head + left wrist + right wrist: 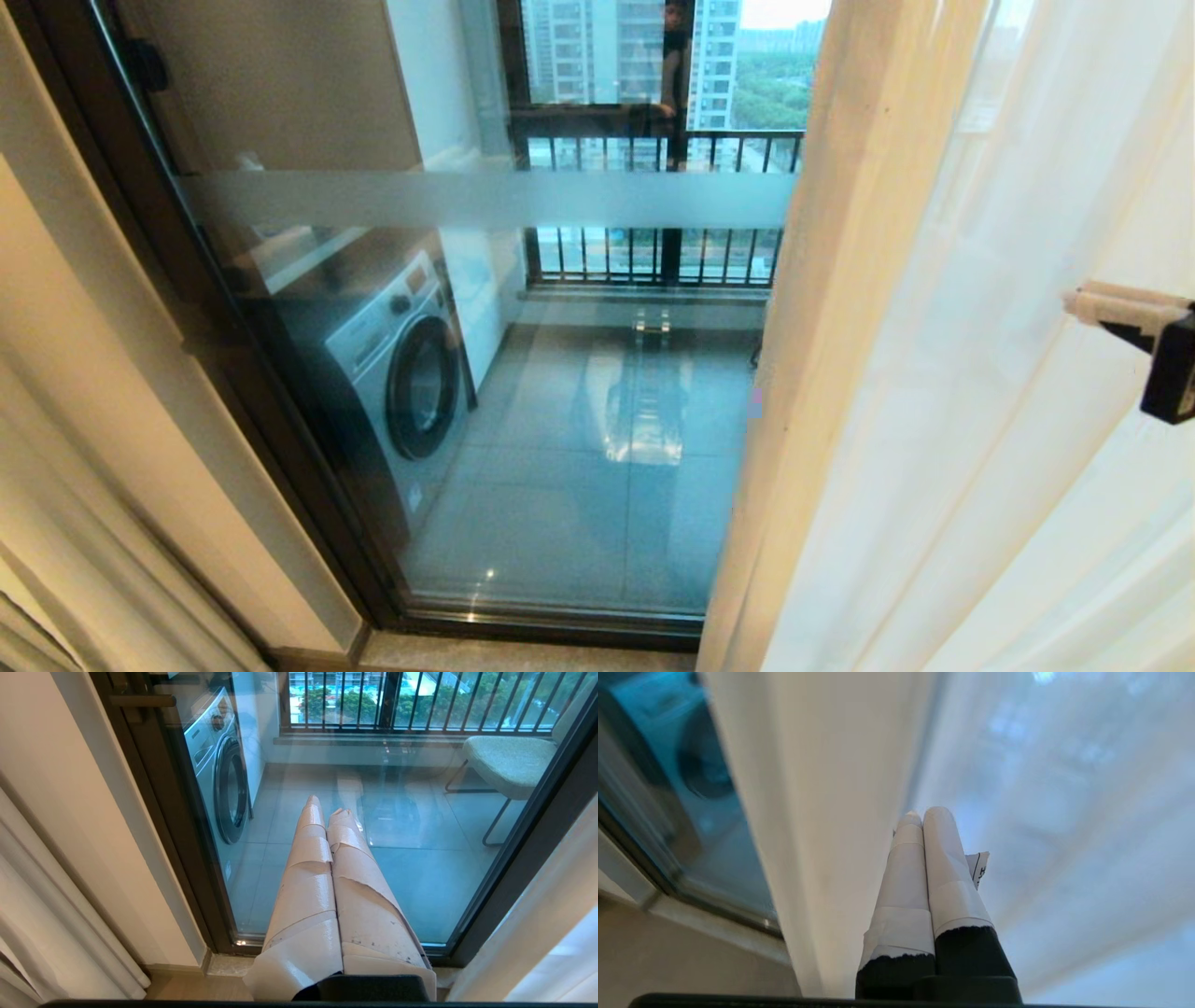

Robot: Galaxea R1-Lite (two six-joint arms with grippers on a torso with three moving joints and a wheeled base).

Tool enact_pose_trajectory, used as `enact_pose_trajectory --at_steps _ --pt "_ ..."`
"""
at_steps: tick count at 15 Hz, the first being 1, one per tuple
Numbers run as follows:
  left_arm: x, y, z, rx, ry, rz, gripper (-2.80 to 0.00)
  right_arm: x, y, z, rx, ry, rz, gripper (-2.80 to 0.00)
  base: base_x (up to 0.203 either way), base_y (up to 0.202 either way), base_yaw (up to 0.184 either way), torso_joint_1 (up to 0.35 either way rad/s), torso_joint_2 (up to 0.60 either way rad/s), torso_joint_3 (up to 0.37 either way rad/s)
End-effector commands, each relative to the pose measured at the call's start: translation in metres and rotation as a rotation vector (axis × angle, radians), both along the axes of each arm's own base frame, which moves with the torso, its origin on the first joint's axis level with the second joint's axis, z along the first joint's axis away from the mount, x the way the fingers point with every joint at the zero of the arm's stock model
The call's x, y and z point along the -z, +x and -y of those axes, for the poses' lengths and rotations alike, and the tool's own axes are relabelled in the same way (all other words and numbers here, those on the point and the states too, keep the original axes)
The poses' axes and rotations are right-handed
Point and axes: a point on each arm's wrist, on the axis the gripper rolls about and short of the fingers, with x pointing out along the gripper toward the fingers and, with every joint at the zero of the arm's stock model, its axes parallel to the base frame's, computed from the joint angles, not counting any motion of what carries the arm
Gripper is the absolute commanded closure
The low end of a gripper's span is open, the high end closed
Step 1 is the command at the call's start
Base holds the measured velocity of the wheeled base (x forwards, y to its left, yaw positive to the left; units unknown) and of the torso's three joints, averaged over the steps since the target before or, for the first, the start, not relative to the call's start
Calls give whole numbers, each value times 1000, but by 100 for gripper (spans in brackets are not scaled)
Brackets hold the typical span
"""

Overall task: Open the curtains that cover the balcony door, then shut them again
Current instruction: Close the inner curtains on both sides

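The curtains [822, 373] hang parted, one panel right of the bared balcony door [523, 392], another at far left. The right gripper [1074, 303] sits at the right edge, fingers pressed together, empty, before the sheer fabric [1008, 448]. The left gripper [327, 812] is closed too, facing the glass.

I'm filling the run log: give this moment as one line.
right gripper: shut, empty, beside cream curtain edge | left gripper: shut, parked | balcony door: uncovered
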Motion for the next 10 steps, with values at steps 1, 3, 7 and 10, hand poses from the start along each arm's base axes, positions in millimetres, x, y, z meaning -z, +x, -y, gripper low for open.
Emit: enact_pose_trajectory --at_steps 1,3,7,10 --pt "0 0 0 -1 0 1 0 6 -26 18 81 2 -2 0 0 0 0 0 0 0" --pt "0 0 0 -1 0 1 0 18 -48 28 124 8 -30 0 0 0 0 0 0 0" --pt "0 0 0 -1 0 1 0 58 -85 30 150 14 -41 0 0 0 0 0 0 0" --pt "0 0 0 -1 0 0 0 91 -103 30 147 15 19 0 0 0 0 0 0 0"
